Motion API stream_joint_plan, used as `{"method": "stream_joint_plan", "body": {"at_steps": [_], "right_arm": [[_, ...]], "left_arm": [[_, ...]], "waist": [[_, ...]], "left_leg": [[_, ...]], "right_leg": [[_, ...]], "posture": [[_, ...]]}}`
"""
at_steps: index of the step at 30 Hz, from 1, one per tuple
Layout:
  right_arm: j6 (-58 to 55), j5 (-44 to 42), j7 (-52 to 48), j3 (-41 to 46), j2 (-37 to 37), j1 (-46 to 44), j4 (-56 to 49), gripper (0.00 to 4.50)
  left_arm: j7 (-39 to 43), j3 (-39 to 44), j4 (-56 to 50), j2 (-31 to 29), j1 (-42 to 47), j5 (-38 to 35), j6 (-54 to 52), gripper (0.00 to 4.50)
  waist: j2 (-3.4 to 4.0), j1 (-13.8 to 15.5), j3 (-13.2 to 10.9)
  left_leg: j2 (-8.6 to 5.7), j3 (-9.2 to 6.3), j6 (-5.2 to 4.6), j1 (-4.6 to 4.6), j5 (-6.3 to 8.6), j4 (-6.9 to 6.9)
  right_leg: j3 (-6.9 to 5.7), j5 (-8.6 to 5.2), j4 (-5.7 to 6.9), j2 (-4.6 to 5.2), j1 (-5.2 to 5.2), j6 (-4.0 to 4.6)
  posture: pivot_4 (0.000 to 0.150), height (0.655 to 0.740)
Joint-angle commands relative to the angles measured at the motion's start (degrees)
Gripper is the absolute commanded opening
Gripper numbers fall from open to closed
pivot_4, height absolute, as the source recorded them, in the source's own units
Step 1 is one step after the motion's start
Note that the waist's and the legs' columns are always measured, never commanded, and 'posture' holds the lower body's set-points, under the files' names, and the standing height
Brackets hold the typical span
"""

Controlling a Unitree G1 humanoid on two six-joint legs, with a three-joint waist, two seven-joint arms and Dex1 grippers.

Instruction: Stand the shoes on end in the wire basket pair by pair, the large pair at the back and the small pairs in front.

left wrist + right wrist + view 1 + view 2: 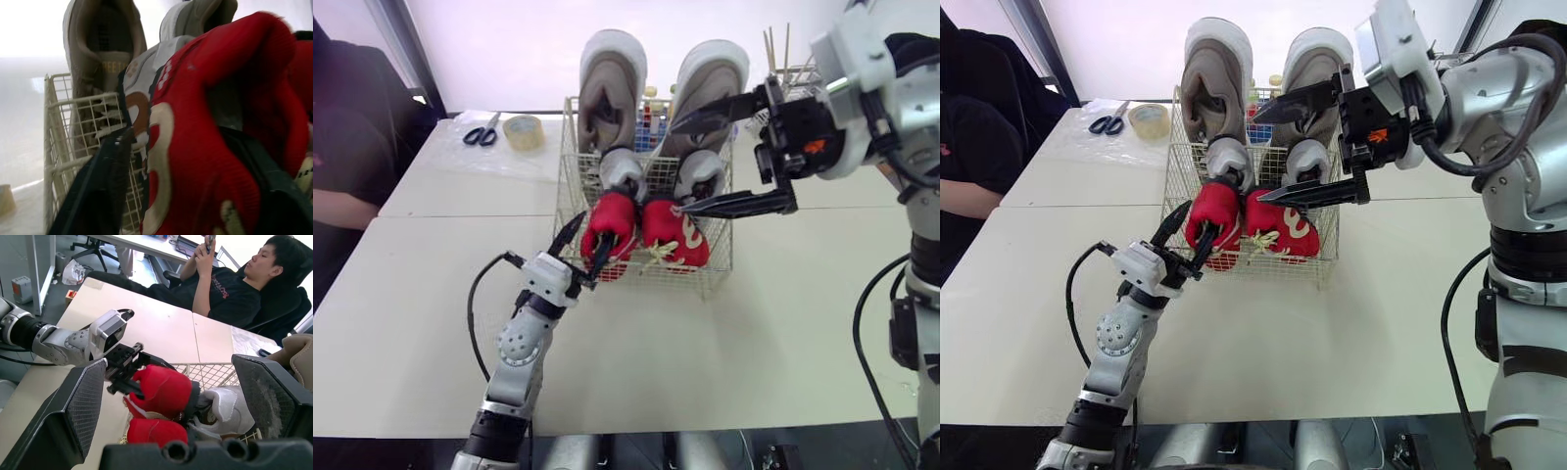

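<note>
Left eye view gives me the layout: a pale table (783,323) with a white wire basket (720,264) standing near its middle. The large beige sneakers (612,88) stand on end along the back, rising well above the rim. Just in front of them sit the small white shoes (625,168), and the small red shoes (674,235) fill the front row, side by side against the front wire.

My right gripper (1307,147) hangs over the basket's right side, spread wide with nothing in it. One finger crosses the right beige sneaker and the other is level with the top of the right red shoe. My left gripper (585,247) is at the front left corner, opening on the left red shoe (610,230); the left wrist view has red fabric packed between both fingers. I cannot tell whether the outer finger sits inside the wire or outside it.

I judge the job nearly finished: this shoe only needs seating. To do that well I would press it straight down until it bears on the basket floor, snug against its mate. Then I would ease the fingers further apart slowly and lift out vertically, so neither the wire nor the yellow laces (661,253) catch. The right arm should stay clear.

Left of the basket lie a roll of tan tape (523,131) and blue-handled scissors (481,130).
</note>
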State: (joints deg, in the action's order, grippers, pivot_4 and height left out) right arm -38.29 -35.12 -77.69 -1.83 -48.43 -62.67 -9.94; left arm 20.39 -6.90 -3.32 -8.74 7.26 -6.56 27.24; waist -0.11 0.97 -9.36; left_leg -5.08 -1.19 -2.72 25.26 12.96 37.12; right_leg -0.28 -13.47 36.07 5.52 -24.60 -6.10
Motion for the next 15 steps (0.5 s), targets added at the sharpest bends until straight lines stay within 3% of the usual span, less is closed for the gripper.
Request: {"method": "stream_joint_plan", "body": {"at_steps": [1, 8, 15], "right_arm": [[1.1, -0.6, 0.2, 2.0, -0.8, -0.4, -1.4, 4.5], [1.4, -0.7, 0.4, 2.3, -1.0, 0.1, -1.3, 4.5], [2.6, -0.5, 0.7, 1.8, 0.1, 0.4, -0.6, 4.5]], "left_arm": [[0.6, 1.1, -0.8, -1.4, -1.2, 0.0, -0.8, 4.46], [1.0, 6.6, -8.3, -6.7, -4.4, -2.4, -2.8, 4.46], [5.6, 7.4, -22.2, -13.8, -8.0, -11.5, -15.7, 4.46]], "waist": [[0.0, -0.1, 0.0], [0.05, -0.2, 0.0], [0.05, -0.2, 0.0]], "left_leg": [[0.0, 0.0, 0.0, 0.0, 0.0, 0.01], [0.01, 0.0, 0.0, 0.02, 0.01, -0.08], [0.01, 0.0, 0.0, 0.06, 0.01, -0.07]], "right_leg": [[0.0, 0.0, -0.01, 0.0, 0.01, 0.0], [0.0, 0.01, -0.01, -0.01, -0.09, -0.01], [0.01, -0.1, -0.03, 0.01, -0.09, 0.17]], "posture": [[0.15, 0.74], [0.15, 0.74], [0.15, 0.74]]}}
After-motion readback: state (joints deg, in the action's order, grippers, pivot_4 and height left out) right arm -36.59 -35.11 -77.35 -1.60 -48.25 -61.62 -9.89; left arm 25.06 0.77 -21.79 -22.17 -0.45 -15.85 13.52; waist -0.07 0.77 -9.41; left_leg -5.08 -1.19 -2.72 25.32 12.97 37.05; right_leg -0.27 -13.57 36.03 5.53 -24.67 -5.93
